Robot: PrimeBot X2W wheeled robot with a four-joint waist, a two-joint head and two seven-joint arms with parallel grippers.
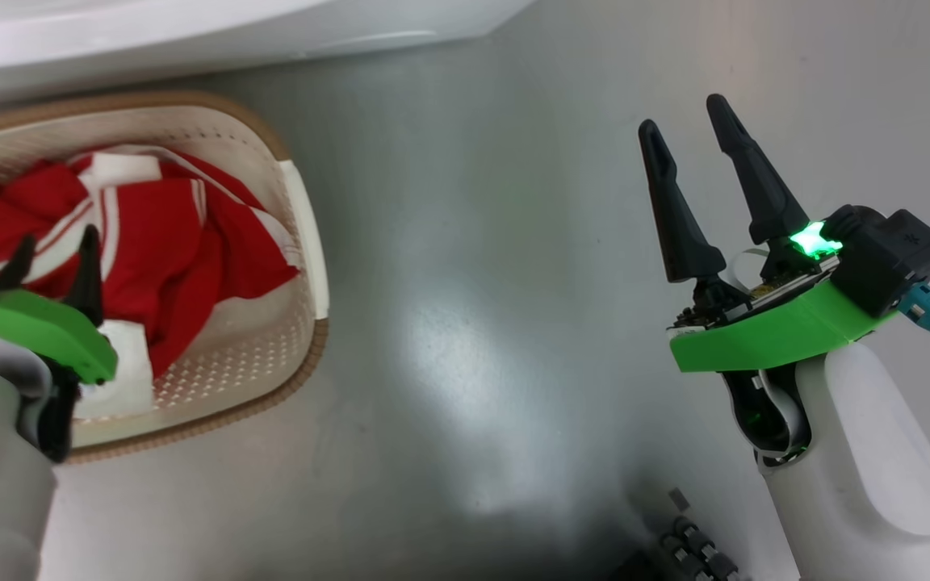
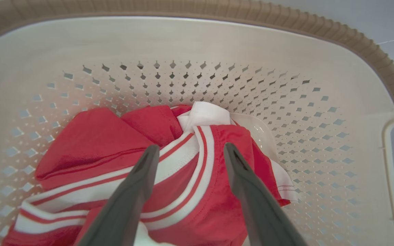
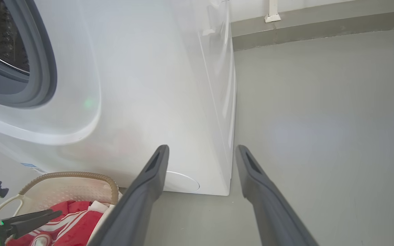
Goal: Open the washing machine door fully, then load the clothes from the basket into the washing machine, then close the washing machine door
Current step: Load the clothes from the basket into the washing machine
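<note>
Edges and an arm cut the laundry scene short

In the head view the washing machine (image 1: 190,32) was only a blurred white strip cut by the top edge. The basket (image 1: 263,347) ran off the left edge, and the left fingers (image 1: 90,266) covered part of the clothes (image 1: 158,242). In the right wrist view the drum (image 3: 2,37) was cut by the left edge, and the blue label (image 3: 29,166) was too small to read.

The head camera looks steeply down on the floor (image 1: 473,282) and basket (image 1: 271,339). The left wrist camera sits close over that basket; the right wrist camera, low, faces the washing machine (image 3: 149,85), catching the basket bottom-left
</note>
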